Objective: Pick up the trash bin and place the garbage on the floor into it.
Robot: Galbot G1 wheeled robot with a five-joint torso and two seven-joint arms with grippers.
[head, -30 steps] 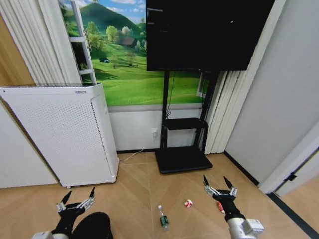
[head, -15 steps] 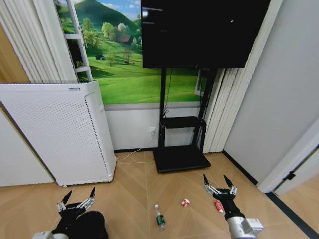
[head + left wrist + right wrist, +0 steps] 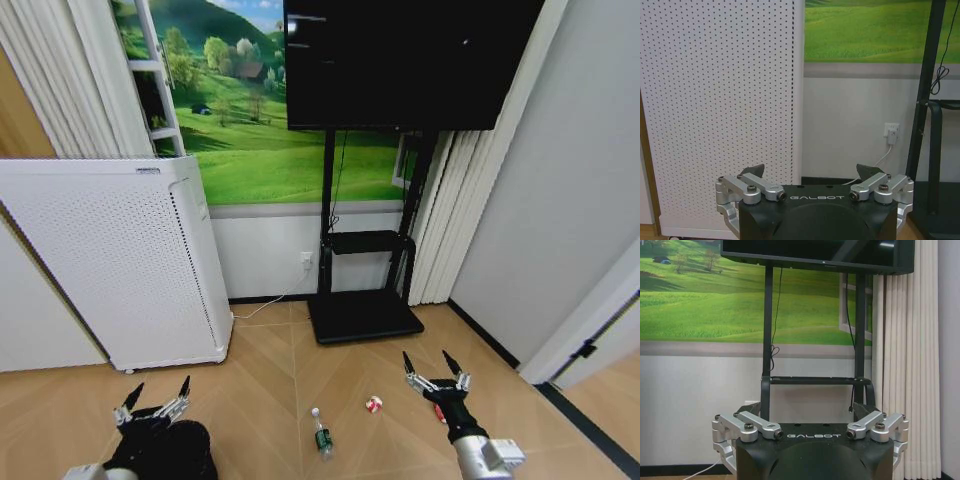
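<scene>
- Your left tool sits low at near left with its fingers spread apart, holding nothing; the left wrist view faces the white perforated appliance.
- The trash bin is the black round shape at the near left edge, just under and behind the left tool. Can't tell if they touch; it looks not yet picked up.
- Your right tool hangs at near right, fingers also apart and empty; its wrist view looks at the TV stand and the curtain.
- The garbage lies on the wood floor between your two tools: a clear bottle with a green label near centre, a red-and-white wad just right of it and farther off, and a small red packet mostly hidden by the right tool.
- Change over the last second: the whole head view shifted, so the camera moved, not the litter. The right tool now sits slightly farther left and higher in the view; the left one looks about the same.
- Meaning for the task: you're only lining up. No grasp made, bin first, all three litter pieces left to bin.
</scene>
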